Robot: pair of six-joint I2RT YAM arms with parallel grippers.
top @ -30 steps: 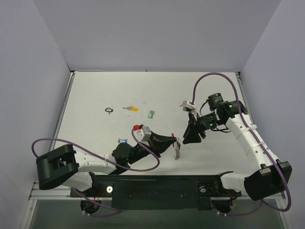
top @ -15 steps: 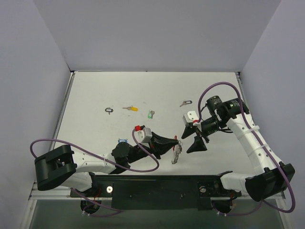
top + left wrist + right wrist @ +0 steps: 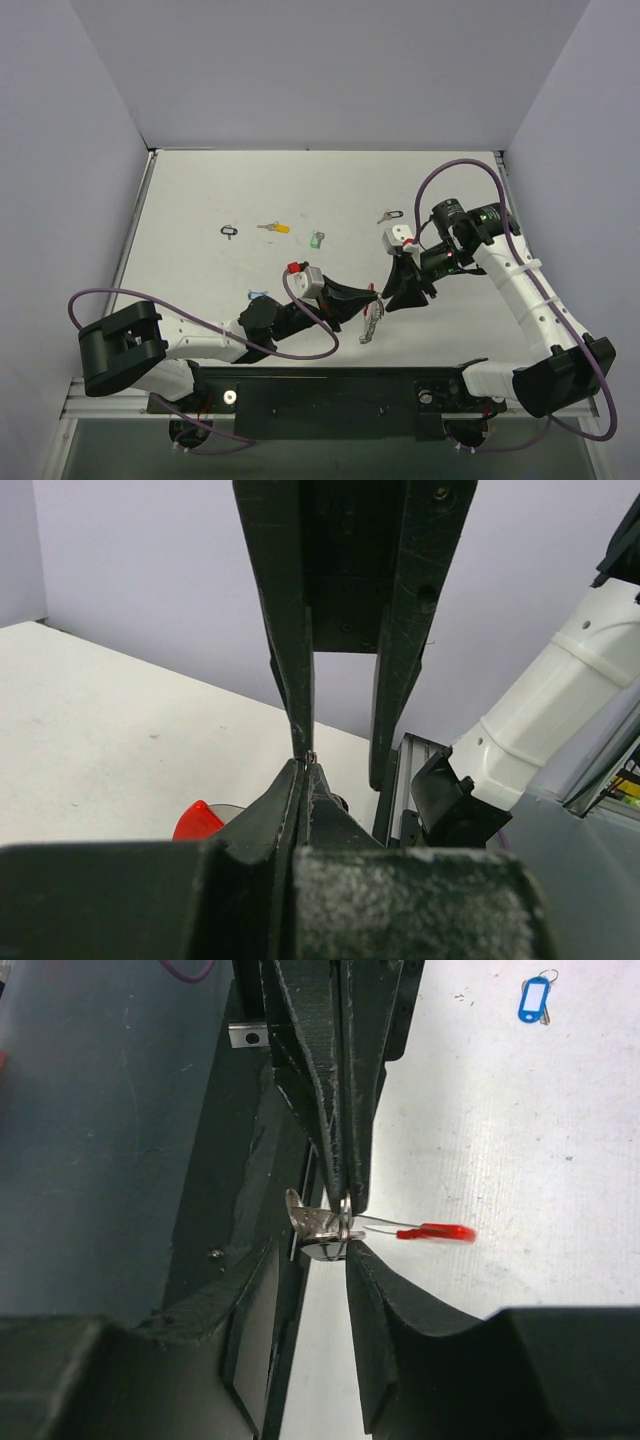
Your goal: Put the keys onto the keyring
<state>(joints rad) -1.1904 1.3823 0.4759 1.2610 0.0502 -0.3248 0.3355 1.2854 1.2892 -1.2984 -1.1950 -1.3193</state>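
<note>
Closest to me, the left gripper (image 3: 362, 296) is pressed tight together, pinching the keyring (image 3: 330, 1228) by its wire loop and holding it up off the table (image 3: 200, 200); I can see the silver metal cluster hanging at the fingertips, and the red band (image 3: 437, 1231) sticking out sideways from it, on the blue key's side in the right wrist view; from above, the metal part dangles just below the two grippers.

Right gripper (image 3: 313, 1250) now, nose to nose with the left one; its fingers stand partly apart on either side of the metal cluster; I cannot tell whether they actually press on it; in the left wrist view one of its fingers meets the left fingertips while the other stands off to the side.

Out on the table, the blue key (image 3: 257, 296) lies beside the left arm; farther off, the green key (image 3: 317, 240); then the black key (image 3: 230, 231) and the yellow key (image 3: 273, 227) near each other; farthest, one more key (image 3: 388, 215) just by the right arm's cable, its tag too small to read.
</note>
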